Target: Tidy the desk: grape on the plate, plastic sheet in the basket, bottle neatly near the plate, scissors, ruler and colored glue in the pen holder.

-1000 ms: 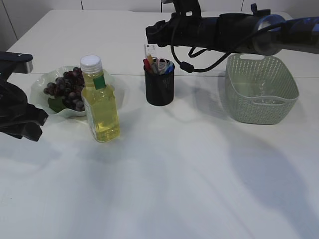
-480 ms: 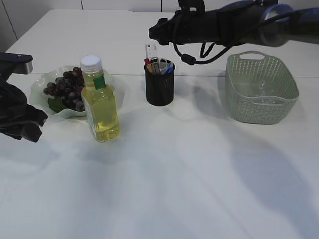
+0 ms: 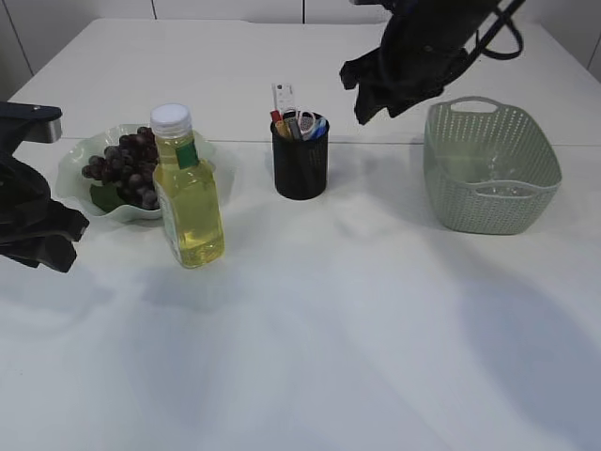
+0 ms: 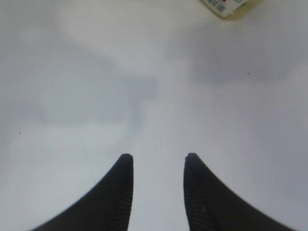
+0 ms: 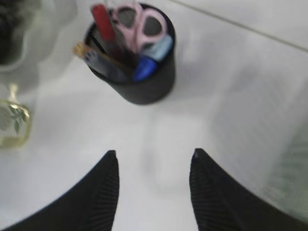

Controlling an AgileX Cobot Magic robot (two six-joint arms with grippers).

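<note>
Bench (image 3: 310,319): white surface filling the exterior frame; all items stand in its upper half.
Right arm (image 3: 427,42): dark, upper right of the exterior frame, raised above the bench between pen holder and basket.
Left arm (image 3: 28,202): dark, at the left edge of the exterior frame, beside the plate.
Basket (image 3: 491,167): pale green, perforated wall, right of centre; its contents cannot be made out.
Plate (image 3: 80,155): pale, wavy rim, upper left; just behind the bottle.
Bottle (image 3: 188,188): upright, yellow liquid, white cap, green label; stands directly in front of the plate's right edge.
Grape (image 3: 127,164): dark bunch lying on the plate.
Pen holder (image 3: 300,164): black cup, upper centre, well apart from the bottle and the basket.
Holder contents: pink-handled scissors (image 5: 139,21), pale ruler (image 3: 283,97), red and blue sticks, all standing inside the holder.
Right tool (image 5: 154,161): fingers apart, nothing between them, above bare bench near the pen holder.
Left tool (image 4: 156,161): fingers apart, nothing between them, above bare bench; bottle base at the frame's top edge.
</note>
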